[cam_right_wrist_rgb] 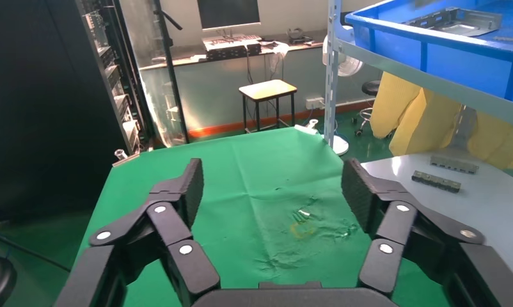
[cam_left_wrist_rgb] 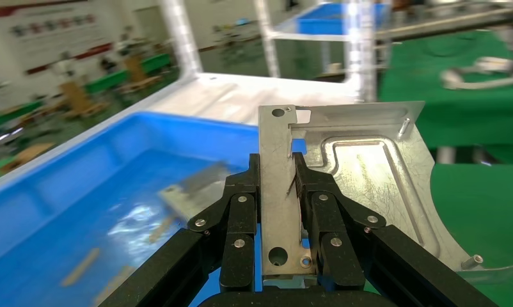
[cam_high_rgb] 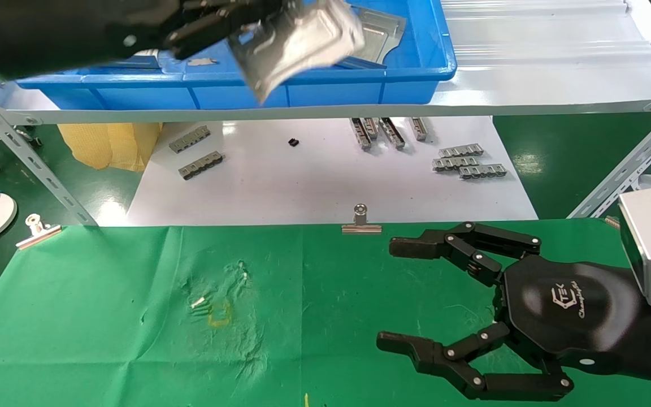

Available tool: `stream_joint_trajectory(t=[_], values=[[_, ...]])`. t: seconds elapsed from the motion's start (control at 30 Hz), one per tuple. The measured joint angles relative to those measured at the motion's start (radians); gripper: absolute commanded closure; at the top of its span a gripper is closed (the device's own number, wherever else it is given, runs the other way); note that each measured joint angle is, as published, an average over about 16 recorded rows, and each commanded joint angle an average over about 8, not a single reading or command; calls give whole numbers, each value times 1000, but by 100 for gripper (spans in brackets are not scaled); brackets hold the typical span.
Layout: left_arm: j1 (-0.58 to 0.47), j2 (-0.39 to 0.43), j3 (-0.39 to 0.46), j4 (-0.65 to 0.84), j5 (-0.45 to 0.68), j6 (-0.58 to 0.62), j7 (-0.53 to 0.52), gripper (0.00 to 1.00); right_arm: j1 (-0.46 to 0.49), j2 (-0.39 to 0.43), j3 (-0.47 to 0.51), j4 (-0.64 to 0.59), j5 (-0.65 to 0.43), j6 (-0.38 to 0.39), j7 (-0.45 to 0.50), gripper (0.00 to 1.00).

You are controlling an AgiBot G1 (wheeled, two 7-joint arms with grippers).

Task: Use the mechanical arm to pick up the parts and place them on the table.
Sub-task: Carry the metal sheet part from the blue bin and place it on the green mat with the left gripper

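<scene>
My left gripper [cam_high_rgb: 241, 31] is shut on a silver sheet-metal part [cam_high_rgb: 303, 39] and holds it in the air above the front of the blue tray [cam_high_rgb: 325, 90]. In the left wrist view its fingers [cam_left_wrist_rgb: 241, 204] pinch the part's bent flange [cam_left_wrist_rgb: 277, 185], and the ribbed plate [cam_left_wrist_rgb: 369, 173] spreads beyond them. Another part [cam_high_rgb: 379, 31] lies in the tray's front right; the right wrist view [cam_right_wrist_rgb: 462, 19] shows a different one, at the tray's left end. The green table [cam_high_rgb: 133, 316] is below. My right gripper [cam_high_rgb: 396, 294] is open and empty, high over the table's right side.
The blue tray sits on a metal shelf [cam_high_rgb: 557, 68]. A white board [cam_high_rgb: 325, 181] behind the table carries several small grey toothed strips [cam_high_rgb: 467, 161]. Binder clips [cam_high_rgb: 361, 220] hold the cloth's far edge. A scuffed yellowish patch [cam_high_rgb: 221, 308] marks the cloth's left half.
</scene>
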Motion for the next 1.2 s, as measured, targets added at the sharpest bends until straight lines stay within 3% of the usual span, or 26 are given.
stream_joint_trajectory(t=[0.23,0.47,0.83,0.9,1.1,1.13,1.2], values=[[112,-99,59,-127,-28,83,57,100,0,0,0,0,0,0,0,0],[264,-184,164,-258,-31,78,178,100,0,0,0,0,0,0,0,0],[357,-170,276,-194,51,3,460,100,0,0,0,0,0,0,0,0],[356,-157,282,-161,62,-12,501,85,0,0,0,0,0,0,0,0],[347,-120,291,-69,86,-53,598,10,0,0,0,0,0,0,0,0],[345,-115,291,-55,87,-58,610,2,0,0,0,0,0,0,0,0],[340,-106,292,-32,89,-64,632,0,0,0,0,0,0,0,0,0]])
